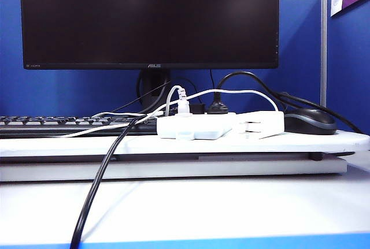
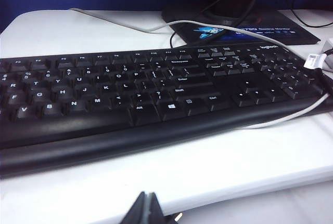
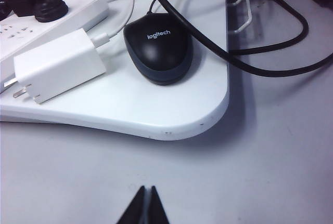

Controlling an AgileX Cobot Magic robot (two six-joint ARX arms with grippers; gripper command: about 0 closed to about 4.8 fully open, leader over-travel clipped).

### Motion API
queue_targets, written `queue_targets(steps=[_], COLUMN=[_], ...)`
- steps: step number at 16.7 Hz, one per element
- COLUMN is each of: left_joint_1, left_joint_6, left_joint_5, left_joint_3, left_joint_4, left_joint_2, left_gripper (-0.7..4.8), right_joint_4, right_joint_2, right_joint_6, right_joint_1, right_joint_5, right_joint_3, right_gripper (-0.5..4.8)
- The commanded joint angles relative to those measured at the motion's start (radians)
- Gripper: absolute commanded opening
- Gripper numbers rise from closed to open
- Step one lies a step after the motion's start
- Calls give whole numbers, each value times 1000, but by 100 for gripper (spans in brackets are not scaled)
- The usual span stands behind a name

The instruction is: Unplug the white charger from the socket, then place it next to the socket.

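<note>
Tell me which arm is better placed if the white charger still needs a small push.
Right: its shut pincer faces the white charger lying beside the socket. The left pincer, shut, faces only the keyboard.

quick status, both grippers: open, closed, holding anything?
Left gripper: closed, empty, fingers together in front of the keyboard.
Right gripper: closed, empty, short of the white charger, which lies unplugged beside the socket.

The outside camera sits low at the front and looks level across the table (image 1: 185, 208) at the screen (image 1: 149, 18). The left wrist camera looks from just behind the closed left hand (image 2: 150, 209) at the keyboard (image 2: 130, 99), close ahead. The right wrist camera looks down past the closed right hand (image 3: 145, 207) at the mouse (image 3: 157, 47) and charger (image 3: 58, 65), which the outside view also shows.
</note>
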Motion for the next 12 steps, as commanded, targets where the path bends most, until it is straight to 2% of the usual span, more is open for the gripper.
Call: queue_targets(steps=[1,9,12], left_joint_1=[1,1,1], left_joint_6=[1,1,1], left_joint_5=[-18,-18,-17], left_joint_3=[-4,-4,-4], left_joint_4=[-8,-8,-7], left_joint_2=[-2,-2,-2], left_gripper=[4,4,3], right_joint_4=[5,28,52], right_joint_2=[-2,-2,-2], right_joint_6=[2,2,2], right_joint_1=[0,-18,-165], right_joint_5=[-2,10,10], right_joint_3=[-1,-8,-14], right_gripper=[-1,-1,-1])
